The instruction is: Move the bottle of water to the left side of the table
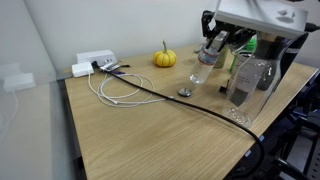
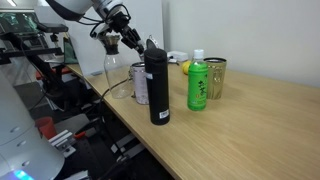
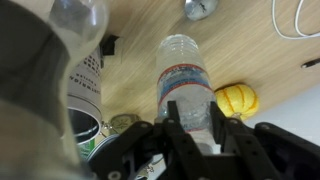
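Here we see the gripper with its two dark fingers drawn in against opposite sides of the bottle of water. The opening is only as wide as the bottle, and it has hold of the bottle near one end. In the wrist view the clear ribbed body, with its pale label band, runs away from the fingers over the light wood of the table.

In an exterior view the bottle hangs tilted under the gripper, close to the far edge of the worktop and toward the corner where the large clear jug stands. We cannot tell whether its lower end touches the wood.

A small yellow pumpkin sits at the same far edge, just beside the bottle. A small round metal piece lies nearer the middle. A white box sits at the other far corner, with a looped white cable beside it, and a black cable crosses the top toward the near edge.

In an exterior view a black bottle, a green bottle and an olive cup stand near the jug's corner.
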`<action>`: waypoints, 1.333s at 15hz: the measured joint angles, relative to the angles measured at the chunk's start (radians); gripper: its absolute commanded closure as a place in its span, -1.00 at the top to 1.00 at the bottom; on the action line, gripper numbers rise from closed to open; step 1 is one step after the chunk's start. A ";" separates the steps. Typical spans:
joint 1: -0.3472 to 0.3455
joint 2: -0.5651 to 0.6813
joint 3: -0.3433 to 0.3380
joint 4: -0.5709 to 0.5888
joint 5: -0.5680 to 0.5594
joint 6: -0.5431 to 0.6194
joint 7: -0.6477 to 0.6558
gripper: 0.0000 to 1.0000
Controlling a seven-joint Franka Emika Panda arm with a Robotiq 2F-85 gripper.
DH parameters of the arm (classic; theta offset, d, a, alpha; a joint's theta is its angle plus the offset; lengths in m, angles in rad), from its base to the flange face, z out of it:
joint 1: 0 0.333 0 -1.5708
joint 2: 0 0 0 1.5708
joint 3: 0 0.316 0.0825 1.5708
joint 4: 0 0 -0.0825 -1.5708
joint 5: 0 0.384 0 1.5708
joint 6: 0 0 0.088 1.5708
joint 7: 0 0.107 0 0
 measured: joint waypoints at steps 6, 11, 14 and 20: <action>0.004 0.063 0.006 -0.009 -0.117 0.030 0.000 -0.83; 0.049 0.110 0.085 0.035 -0.153 0.024 0.019 -0.83; 0.096 0.174 0.160 0.112 -0.153 -0.033 0.047 -0.56; 0.163 0.230 0.092 0.171 -0.200 -0.085 0.047 0.37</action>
